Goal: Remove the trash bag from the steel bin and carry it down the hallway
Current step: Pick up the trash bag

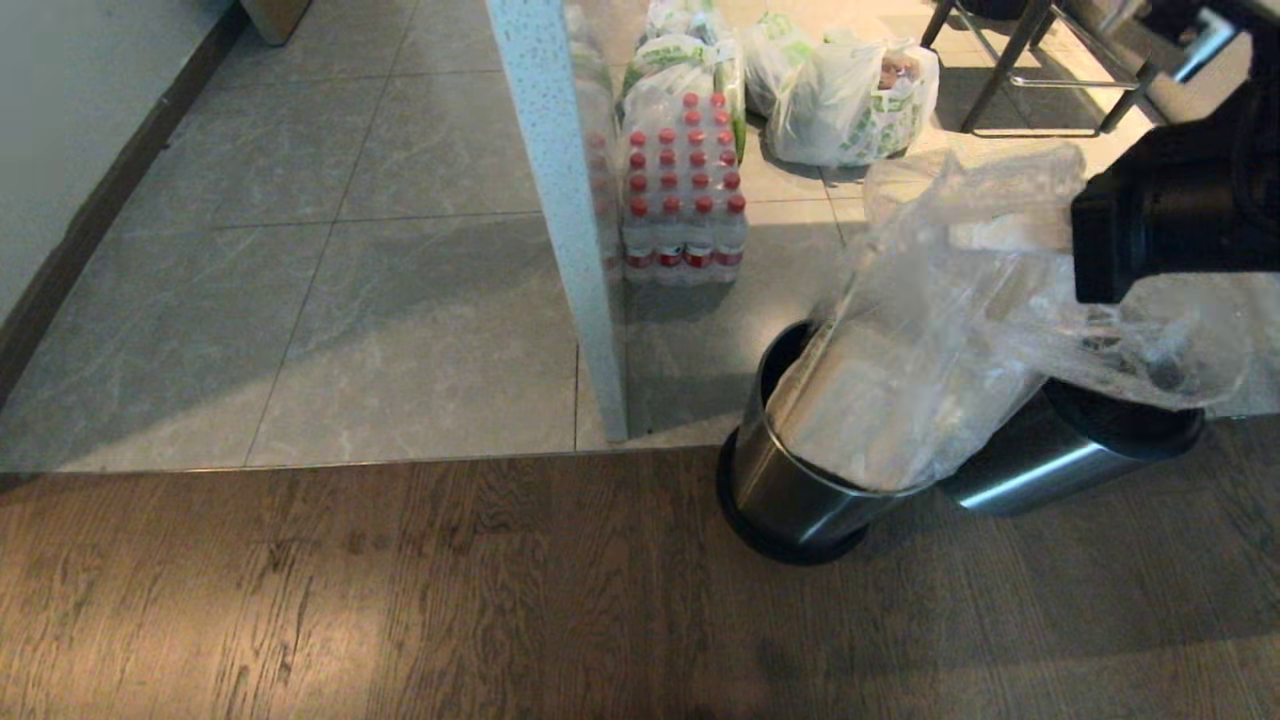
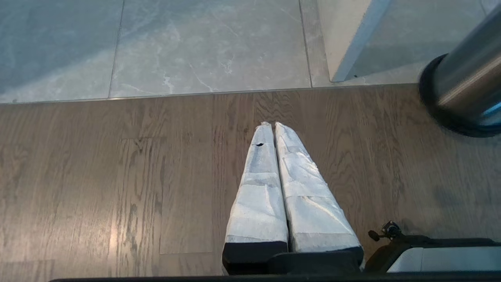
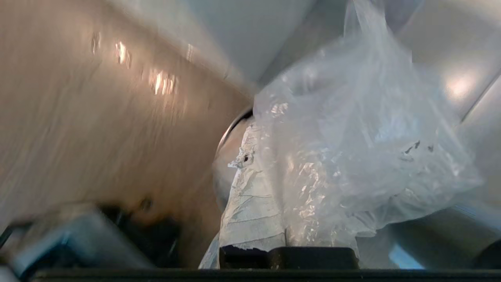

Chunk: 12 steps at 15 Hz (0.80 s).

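Plenty of bare wooden floor (image 1: 400,600) can be seen on the robot's left, up to the metal strip where the grey tiles (image 1: 350,250) start. Further in, things get tight: a speckled white post (image 1: 565,200), a shrink-wrapped pack of bottles (image 1: 683,190) and white grocery bags (image 1: 850,100). The steel bin (image 1: 790,490) stands upright on the wood, a second steel cylinder (image 1: 1050,460) just beside it. The trash bag (image 1: 950,330) is partly pulled out, its lower end inside the bin's mouth. Its clear film is pinched by the right gripper (image 3: 274,168), with the bulk hanging past the taped fingertips. The left gripper (image 2: 273,124) is parked over the wood, fingers (image 2: 258,188) pressed together.
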Motion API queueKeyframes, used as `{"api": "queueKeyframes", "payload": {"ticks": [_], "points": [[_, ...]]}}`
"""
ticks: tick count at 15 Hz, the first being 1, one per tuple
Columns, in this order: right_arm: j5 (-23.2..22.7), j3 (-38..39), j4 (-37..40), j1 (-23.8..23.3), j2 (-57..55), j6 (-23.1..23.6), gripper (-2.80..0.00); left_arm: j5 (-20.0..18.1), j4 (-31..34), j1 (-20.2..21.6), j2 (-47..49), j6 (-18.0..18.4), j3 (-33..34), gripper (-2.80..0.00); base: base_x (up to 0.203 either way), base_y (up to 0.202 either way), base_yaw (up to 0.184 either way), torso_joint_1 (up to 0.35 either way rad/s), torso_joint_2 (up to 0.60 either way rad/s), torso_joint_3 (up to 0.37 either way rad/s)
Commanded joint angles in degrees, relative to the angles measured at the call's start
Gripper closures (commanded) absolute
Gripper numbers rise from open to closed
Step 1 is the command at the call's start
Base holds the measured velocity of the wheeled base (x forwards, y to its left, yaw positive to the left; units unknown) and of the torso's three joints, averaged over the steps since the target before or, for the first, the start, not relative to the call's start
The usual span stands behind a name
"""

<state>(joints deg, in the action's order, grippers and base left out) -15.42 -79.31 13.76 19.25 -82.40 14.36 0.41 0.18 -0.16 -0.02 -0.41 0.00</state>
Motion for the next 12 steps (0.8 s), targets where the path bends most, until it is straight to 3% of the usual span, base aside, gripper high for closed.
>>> {"api": "queueKeyframes", "payload": {"ticks": [1,4,9,12], "points": [[0.44,3.01,0.34,-0.06,0.43,0.01,0.0,0.02,-0.01,0.07,0.02,-0.02,0.09,0.0,0.0,0.0,0.0,0.0,0.0,0.0],[1.24,-4.0,-0.3,0.37,1.21,-0.13,0.0,0.02,-0.01,0.07,0.02,-0.02,0.09,0.0,0.0,0.0,0.0,0.0,0.0,0.0],[1.36,-0.39,-4.43,0.5,3.38,-0.11,0.0,0.02,-0.01,0.07,0.02,-0.02,0.09,0.0,0.0,0.0,0.0,0.0,0.0,0.0],[1.34,-4.74,-4.73,0.5,3.57,-0.12,0.0,0.02,-0.01,0.07,0.02,-0.02,0.09,0.0,0.0,0.0,0.0,0.0,0.0,0.0]]}}
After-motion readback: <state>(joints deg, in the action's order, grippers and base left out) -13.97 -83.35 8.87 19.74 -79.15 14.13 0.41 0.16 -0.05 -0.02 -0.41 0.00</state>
